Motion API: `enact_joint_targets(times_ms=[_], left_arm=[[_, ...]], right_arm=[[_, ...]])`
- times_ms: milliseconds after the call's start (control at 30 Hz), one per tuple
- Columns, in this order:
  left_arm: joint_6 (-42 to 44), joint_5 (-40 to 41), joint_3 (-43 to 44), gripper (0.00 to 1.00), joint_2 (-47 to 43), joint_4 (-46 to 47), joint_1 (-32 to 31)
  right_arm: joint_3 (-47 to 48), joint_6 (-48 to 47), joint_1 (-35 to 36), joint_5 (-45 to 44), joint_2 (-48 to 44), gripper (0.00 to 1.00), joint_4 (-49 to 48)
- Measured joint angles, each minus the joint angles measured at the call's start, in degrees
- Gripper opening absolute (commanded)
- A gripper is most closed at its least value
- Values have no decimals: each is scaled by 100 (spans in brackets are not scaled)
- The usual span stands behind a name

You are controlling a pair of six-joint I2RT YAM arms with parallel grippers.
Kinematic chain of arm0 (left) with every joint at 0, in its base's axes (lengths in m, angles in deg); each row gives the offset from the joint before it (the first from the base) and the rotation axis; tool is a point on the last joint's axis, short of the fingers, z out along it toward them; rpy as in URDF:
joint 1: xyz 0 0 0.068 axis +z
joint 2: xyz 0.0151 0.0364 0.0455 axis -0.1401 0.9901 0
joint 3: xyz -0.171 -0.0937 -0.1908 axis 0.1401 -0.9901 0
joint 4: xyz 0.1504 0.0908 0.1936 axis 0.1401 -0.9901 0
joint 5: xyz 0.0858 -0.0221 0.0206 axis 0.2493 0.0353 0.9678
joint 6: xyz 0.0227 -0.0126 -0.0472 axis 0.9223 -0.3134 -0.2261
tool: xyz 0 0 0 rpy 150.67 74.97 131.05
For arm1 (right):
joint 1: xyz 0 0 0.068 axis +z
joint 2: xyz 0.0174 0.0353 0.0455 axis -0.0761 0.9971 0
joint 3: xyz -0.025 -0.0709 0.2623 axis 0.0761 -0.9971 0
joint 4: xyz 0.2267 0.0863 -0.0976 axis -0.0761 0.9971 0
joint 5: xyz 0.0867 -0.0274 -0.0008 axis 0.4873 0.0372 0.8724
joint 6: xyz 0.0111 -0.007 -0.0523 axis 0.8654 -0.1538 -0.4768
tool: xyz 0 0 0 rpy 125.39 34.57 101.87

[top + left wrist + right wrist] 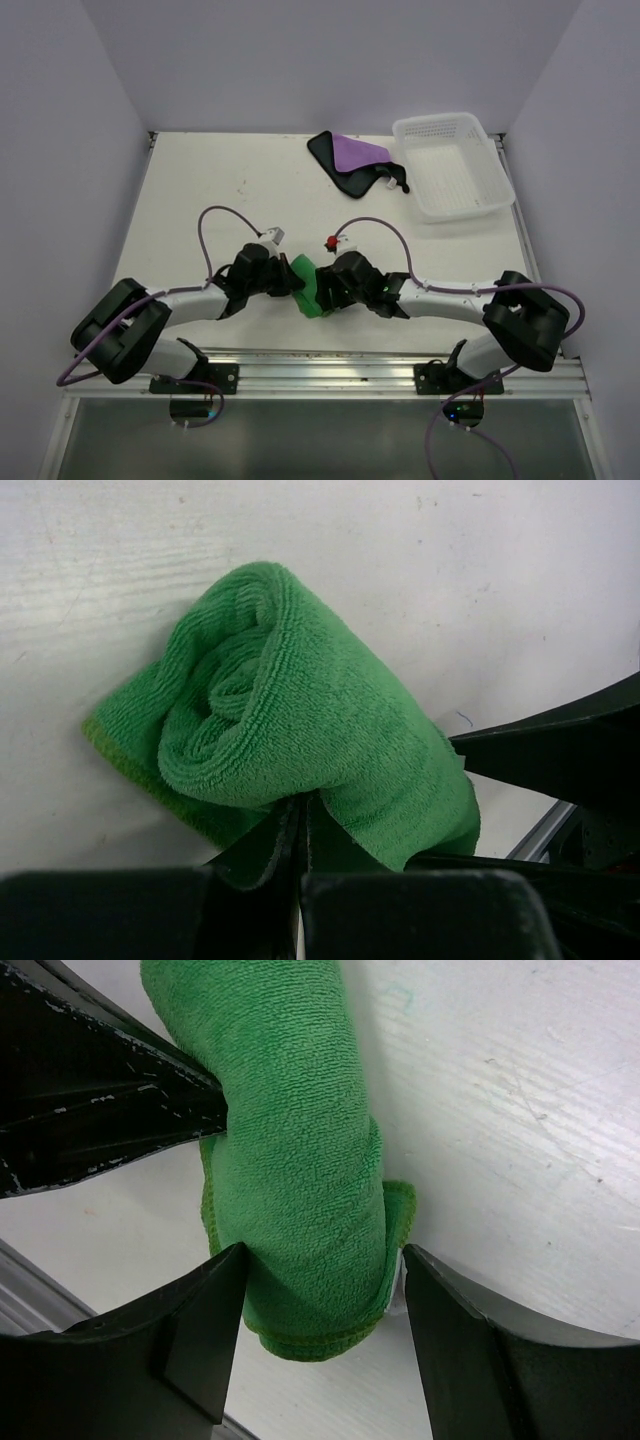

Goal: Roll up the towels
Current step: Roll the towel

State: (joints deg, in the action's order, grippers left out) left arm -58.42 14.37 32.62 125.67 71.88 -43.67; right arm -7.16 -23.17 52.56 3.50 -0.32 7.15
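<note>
And there was the green towel (300,720), rolled up into a fat little tube, one end showing the spiral of its layers! It lay on the white table (220,190) close to the near edge, about midway across, right between the two arms. One loose corner stuck out flat from under the roll.

In came the left gripper (300,825) from the left, fingers shut tight with only a hairline slit between them, tips pushed into the side of the roll. A dark flap of cloth sat right at those tips; whether any of it was actually pinched, the wrist view could not say.

Over on the other side, the right gripper (325,1260) straddled one end of the roll with its fingers spread wide. One finger was up against the cloth, the other just beside the loose corner. No squeeze showed on the roll there.

Further out, the purple towel (355,155) lay unrolled at the far side of the table, on top of something black that showed along the edges. Just beside it to the right sat the white basket (450,165), at the far right corner. Nearest the camera, a metal rail (330,365) carried both arm bases.
</note>
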Motion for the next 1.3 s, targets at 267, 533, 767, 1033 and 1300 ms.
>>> enact_joint_targets(times_ms=[267,533,767,1033,1300], left_arm=[[0,232,-155,0,-173,-603,-2],[-2,339,-199,0,-345,-811,-2],[0,376,-199,1,-809,-1377,-2],[50,511,155,2,-1668,-2468,0],[0,597,533,2,-1967,-2747,0]], right_arm=[[28,24,44,323,293,66,-197],[129,-90,227,358,472,39,-319],[426,-417,852,-719,472,31,72],[636,-485,1027,-1939,660,33,621],[813,-509,1384,-2638,892,36,789]])
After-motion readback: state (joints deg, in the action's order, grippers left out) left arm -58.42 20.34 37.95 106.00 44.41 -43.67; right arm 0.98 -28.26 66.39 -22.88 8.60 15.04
